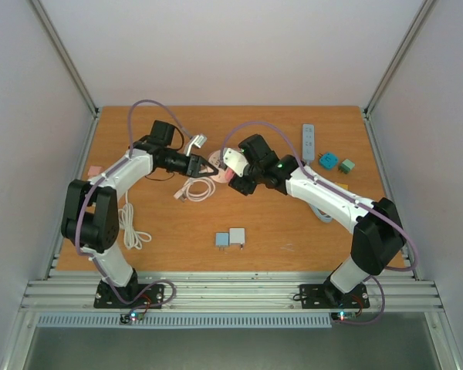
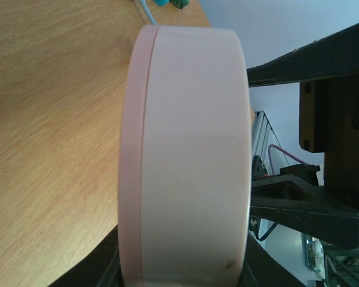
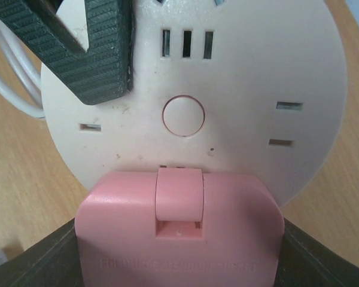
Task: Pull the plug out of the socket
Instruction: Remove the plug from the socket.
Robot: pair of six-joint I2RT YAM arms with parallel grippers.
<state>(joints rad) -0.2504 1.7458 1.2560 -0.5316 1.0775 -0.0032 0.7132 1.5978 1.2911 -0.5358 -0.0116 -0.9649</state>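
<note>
The socket [image 3: 227, 89] is a round cream disc with a pink back rim [image 2: 131, 167], held on edge above the table. My left gripper [image 2: 182, 272] is shut on its rim; one of its dark fingers [image 3: 90, 54] shows over the disc's face in the right wrist view. The pink plug [image 3: 179, 239] sits against the lower part of the socket's face, with my right gripper [image 3: 179, 266] shut on its sides. How deep its pins sit in the socket I cannot tell. From above, both grippers [image 1: 208, 164] [image 1: 235, 173] meet at the socket [image 1: 217, 163] in mid-table.
A coiled white cable [image 1: 197, 189] lies just under the grippers, and a white cord [image 1: 131, 227] lies by the left arm. Two small adapters [image 1: 230, 237] sit near the front. A power strip and small teal [image 1: 328, 162] and green [image 1: 347, 166] blocks are at the back right.
</note>
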